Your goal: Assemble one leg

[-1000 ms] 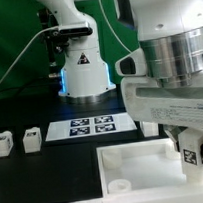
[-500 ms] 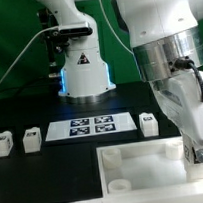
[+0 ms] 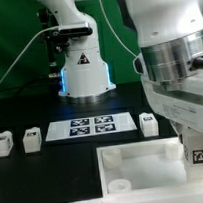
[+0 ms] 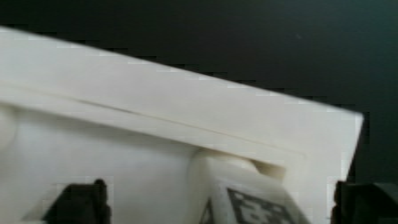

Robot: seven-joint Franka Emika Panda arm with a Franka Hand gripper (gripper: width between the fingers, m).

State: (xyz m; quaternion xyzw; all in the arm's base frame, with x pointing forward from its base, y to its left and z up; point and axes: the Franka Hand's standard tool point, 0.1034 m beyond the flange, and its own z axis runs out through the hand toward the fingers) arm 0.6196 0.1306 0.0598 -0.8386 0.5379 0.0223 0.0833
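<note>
One leg (image 3: pixel 198 155), a small white block with a black-and-white tag, stands between my open jaws at the panel's (image 3: pixel 145 161) edge; three others (image 3: pixel 30 139) rest apart.

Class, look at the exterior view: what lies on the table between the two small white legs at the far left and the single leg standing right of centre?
In the exterior view, the marker board lies flat between the two left legs and the single leg.

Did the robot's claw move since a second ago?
Yes. The claw slid toward the exterior view's right and now sits at the right end of the big white panel, judged against the fixed marker board. It has let go of a leg.
</note>
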